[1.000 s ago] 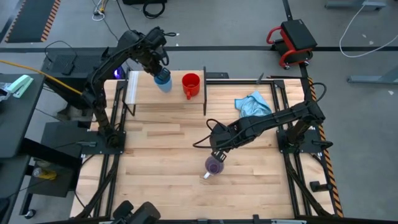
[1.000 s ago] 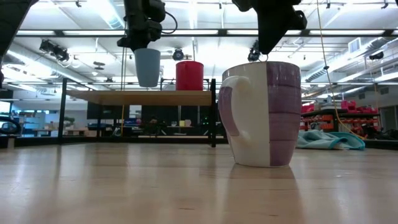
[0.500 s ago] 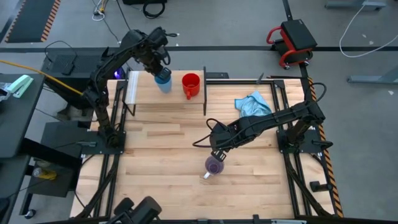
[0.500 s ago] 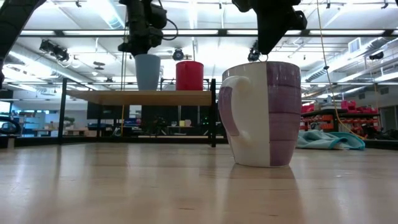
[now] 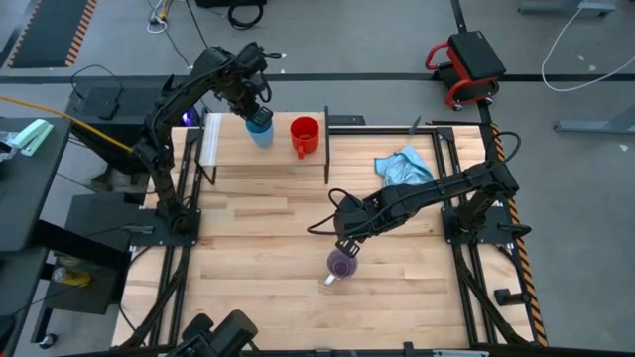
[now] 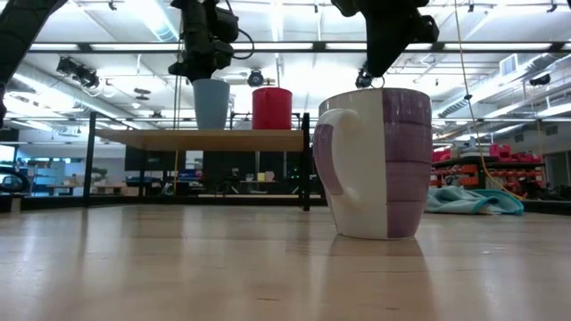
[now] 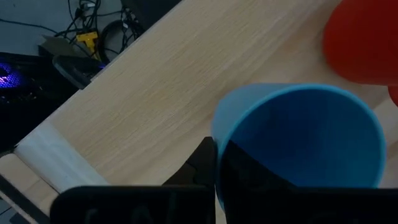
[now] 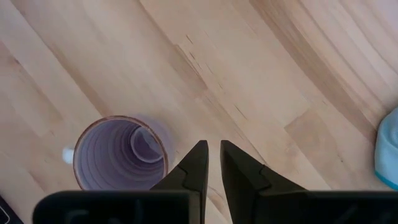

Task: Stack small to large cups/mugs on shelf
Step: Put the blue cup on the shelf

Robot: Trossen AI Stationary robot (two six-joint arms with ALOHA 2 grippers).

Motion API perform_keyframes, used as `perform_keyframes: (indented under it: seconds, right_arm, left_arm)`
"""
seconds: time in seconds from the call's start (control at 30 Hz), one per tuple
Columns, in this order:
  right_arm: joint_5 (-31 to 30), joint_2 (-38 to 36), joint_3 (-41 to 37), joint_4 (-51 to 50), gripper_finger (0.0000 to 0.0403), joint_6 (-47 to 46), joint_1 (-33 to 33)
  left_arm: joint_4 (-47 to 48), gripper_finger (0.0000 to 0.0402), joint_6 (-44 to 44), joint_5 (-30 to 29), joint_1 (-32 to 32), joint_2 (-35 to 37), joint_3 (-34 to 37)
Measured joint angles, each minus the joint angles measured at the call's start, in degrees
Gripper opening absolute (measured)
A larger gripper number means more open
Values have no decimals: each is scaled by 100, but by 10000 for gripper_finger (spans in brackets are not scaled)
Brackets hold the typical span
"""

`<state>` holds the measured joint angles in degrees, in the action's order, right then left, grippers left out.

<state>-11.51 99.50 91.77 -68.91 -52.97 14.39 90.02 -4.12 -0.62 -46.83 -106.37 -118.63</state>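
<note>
The light blue cup (image 5: 261, 129) stands upright on the light-wood shelf (image 5: 233, 149), left of the red mug (image 5: 304, 134), which stands on its base there too. My left gripper (image 5: 256, 111) is over the cup, shut on its rim. In the low view the blue cup (image 6: 211, 102) has its bottom at the shelf board (image 6: 205, 138), beside the red mug (image 6: 272, 107). The lilac mug (image 5: 341, 264) stands upright on the tabletop. My right gripper (image 8: 212, 146) hovers just above it, beside its rim (image 8: 163, 146), with a narrow gap between its fingers. My left gripper holds the blue cup by its rim (image 7: 217, 134), on the side away from the red mug (image 7: 364, 43). One finger (image 7: 202, 165) is outside the wall and the other is inside the cup. The fingers come from above, pointing down. The cup is upright with its base on the shelf.
A crumpled light blue cloth (image 5: 405, 167) lies on the table to the right of the shelf. The shelf's black legs stand at its corners near the table's far edge. Bare wood lies between the shelf and the lilac mug (image 6: 379, 160).
My left gripper has come down a little with the blue cup. The cup hung just above the shelf board a second ago and now has its base on the board. My right arm has kept still.
</note>
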Motion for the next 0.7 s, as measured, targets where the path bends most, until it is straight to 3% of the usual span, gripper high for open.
perform_keyframes:
  seconds: [0.7]
  right_arm:
    - [0,0,0,7,50,-107,2]
  left_arm:
    - [-1,24,-17,89,2,-128,2]
